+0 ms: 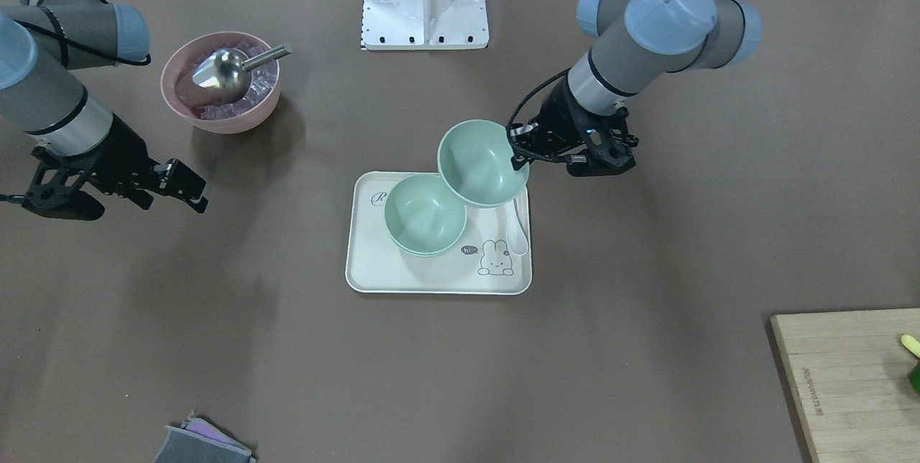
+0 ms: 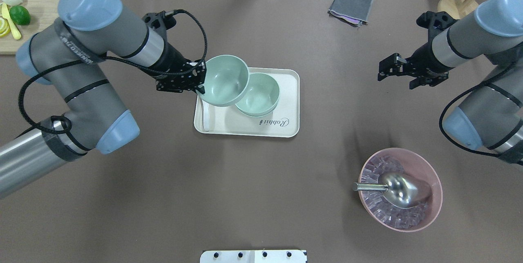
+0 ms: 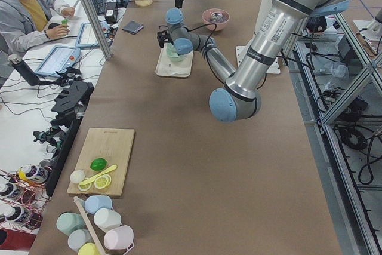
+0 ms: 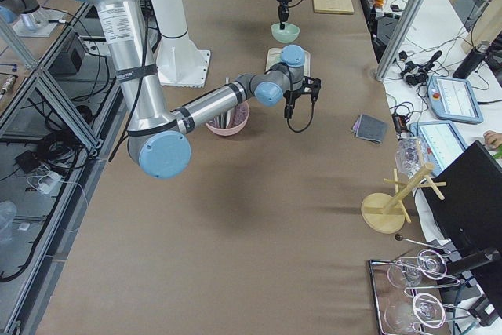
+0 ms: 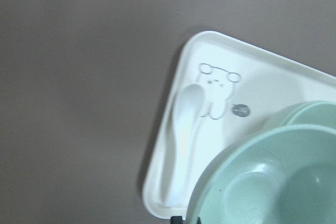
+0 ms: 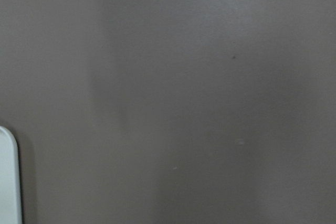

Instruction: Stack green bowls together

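Note:
My left gripper [image 1: 517, 157] is shut on the rim of one green bowl [image 1: 478, 161] and holds it tilted above the white tray [image 1: 402, 272]. This bowl partly overlaps the other two green bowls [image 1: 424, 213], which sit nested in each other on the tray. In the overhead view the gripper [image 2: 200, 88] pinches the held bowl [image 2: 224, 79] at its left rim, beside the nested pair [image 2: 261, 95]. The left wrist view shows the held bowl [image 5: 273, 182] close up. My right gripper [image 2: 390, 69] is open and empty, far to the right over bare table.
A white spoon [image 1: 519, 229] lies on the tray under the held bowl. A pink ribbed bowl with ice and a metal scoop [image 2: 400, 189] stands at the near right. A grey cloth [image 2: 350, 6] and a cutting board with fruit [image 2: 16, 30] lie at the far side.

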